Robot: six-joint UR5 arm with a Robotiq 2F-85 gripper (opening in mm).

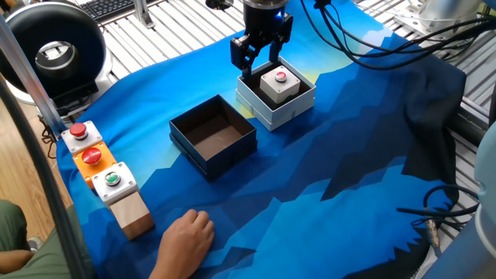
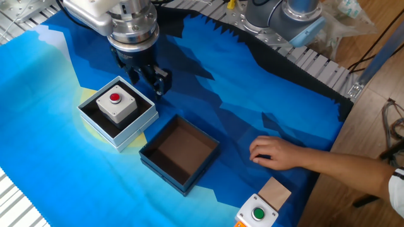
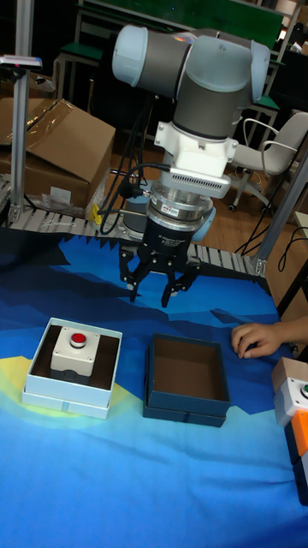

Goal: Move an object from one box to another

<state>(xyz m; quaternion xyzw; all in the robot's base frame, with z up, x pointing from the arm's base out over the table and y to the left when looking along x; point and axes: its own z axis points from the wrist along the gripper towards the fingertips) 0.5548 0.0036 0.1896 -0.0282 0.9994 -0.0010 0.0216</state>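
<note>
The object (image 1: 279, 84), a white-grey cube with a red button on top, sits inside the white box (image 1: 267, 115). It also shows as the object (image 2: 115, 104) (image 3: 75, 351) in the white box (image 2: 126, 135) (image 3: 68, 396). The dark navy box (image 1: 221, 155) (image 2: 164, 170) (image 3: 184, 407) stands beside it, with nothing inside. My gripper (image 1: 256, 60) (image 2: 148, 85) (image 3: 150, 295) hangs above the cloth just behind the white box, at its far corner. Its fingers are apart and hold nothing.
A joined row of red, orange and green button boxes (image 1: 93, 159) and a wooden block (image 1: 132, 213) lie at the cloth's edge. A person's hand (image 1: 186, 236) (image 2: 278, 153) (image 3: 257, 336) rests on the cloth near the navy box. A black round device (image 1: 50, 50) stands at the back.
</note>
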